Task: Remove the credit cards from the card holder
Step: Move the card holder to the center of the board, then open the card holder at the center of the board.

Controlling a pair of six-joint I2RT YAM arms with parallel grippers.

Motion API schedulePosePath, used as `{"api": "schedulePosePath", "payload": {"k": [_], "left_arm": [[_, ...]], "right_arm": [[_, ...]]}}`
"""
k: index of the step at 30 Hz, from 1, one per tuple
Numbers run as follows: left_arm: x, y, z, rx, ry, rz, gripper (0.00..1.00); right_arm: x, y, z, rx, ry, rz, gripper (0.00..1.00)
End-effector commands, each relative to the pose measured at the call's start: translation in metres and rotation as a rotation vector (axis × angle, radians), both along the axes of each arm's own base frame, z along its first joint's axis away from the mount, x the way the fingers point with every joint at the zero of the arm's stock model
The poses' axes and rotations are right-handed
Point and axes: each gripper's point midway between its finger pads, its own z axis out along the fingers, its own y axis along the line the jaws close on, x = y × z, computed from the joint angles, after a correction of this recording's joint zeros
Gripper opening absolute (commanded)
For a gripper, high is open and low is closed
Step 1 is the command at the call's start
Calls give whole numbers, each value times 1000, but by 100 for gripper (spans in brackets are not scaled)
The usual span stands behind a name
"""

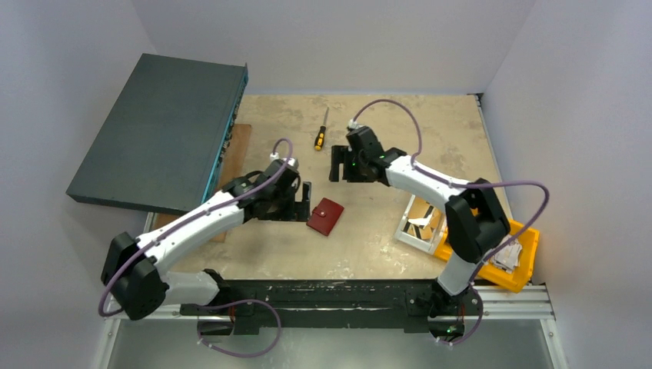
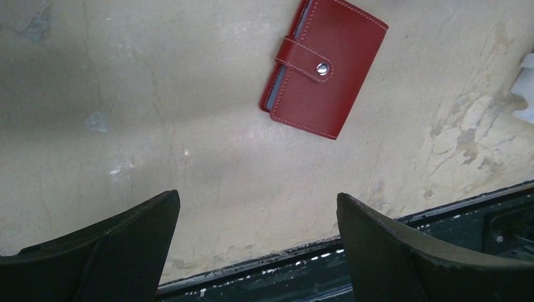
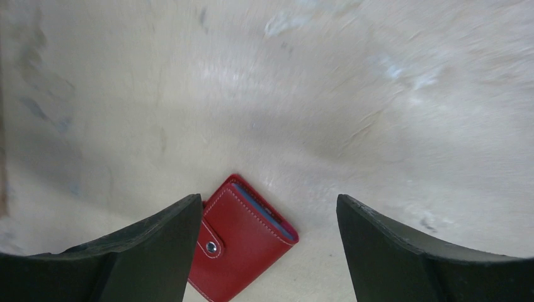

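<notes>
The card holder [image 1: 326, 216] is a dark red wallet lying flat on the table, its snap tab fastened. It also shows in the left wrist view [image 2: 324, 66] and the right wrist view [image 3: 245, 242]. Of the credit cards, only a thin grey-blue edge [image 3: 267, 212] shows in the holder's open side. My left gripper [image 1: 305, 201] [image 2: 257, 196] is open just left of the holder and not touching it. My right gripper [image 1: 336, 164] [image 3: 267, 200] hangs open beyond the holder, with nothing between its fingers.
A yellow-and-black screwdriver [image 1: 321, 137] lies at the back middle. A large dark grey flat box [image 1: 161, 131] leans over the left side, on a wooden board [image 1: 240, 142]. A white bin [image 1: 419, 223] and an orange bin [image 1: 511, 257] stand at the right front. A black rail [image 1: 330, 292] runs along the near edge.
</notes>
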Motion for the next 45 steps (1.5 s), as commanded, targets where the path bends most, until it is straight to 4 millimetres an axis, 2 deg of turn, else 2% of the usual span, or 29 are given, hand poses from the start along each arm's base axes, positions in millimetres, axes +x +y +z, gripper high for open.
{"api": "schedulePosePath", "payload": {"k": [1,6,11,19,28,33,40,45], "left_arm": [[24,-31,8,52,-77,-35,90],[44,-66,-2,99,-77,-74,68],[57,-88,-18,121,-55,-107,52],[60,-108,-47,139,6,-151,43],[64,-104,-84,212,38,-128,36],[64,-95,-93,251,42,-95,27],[61,-93,-92,237,47,-75,0],[57,-97,-81,175,67,-69,0]], "right_arm": [[9,-28,38,108,-44,-120,74],[-4,-54,37,146,-56,-192,65],[-19,-60,24,138,-27,-183,63],[-30,-60,11,157,4,-177,61],[-33,-54,-6,167,39,-143,59],[-39,-54,-23,154,74,-138,55],[-55,-37,-37,226,143,-104,52],[-65,-17,-38,258,165,-70,51]]}}
